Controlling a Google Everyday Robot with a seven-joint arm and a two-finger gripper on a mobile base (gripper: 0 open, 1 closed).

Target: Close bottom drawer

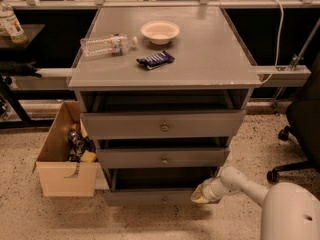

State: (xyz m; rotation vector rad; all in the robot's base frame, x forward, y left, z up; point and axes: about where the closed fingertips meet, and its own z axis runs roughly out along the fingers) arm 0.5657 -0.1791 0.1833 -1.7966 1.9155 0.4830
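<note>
The bottom drawer (150,198) of the grey cabinet stands pulled out, with a dark box behind a low plain front and a tiny centre knob (165,200). My gripper (200,194) on the white arm sits low at the right end of that front panel, touching or very near it. Above it are the middle drawer (162,157) and the top drawer (162,124), both also pulled out a little.
On the cabinet top (210,49) lie a white bowl (160,31), a clear plastic bottle (106,45) and a dark snack packet (155,60). An open cardboard box (62,154) with items stands left of the cabinet. An office chair (300,134) is at the right.
</note>
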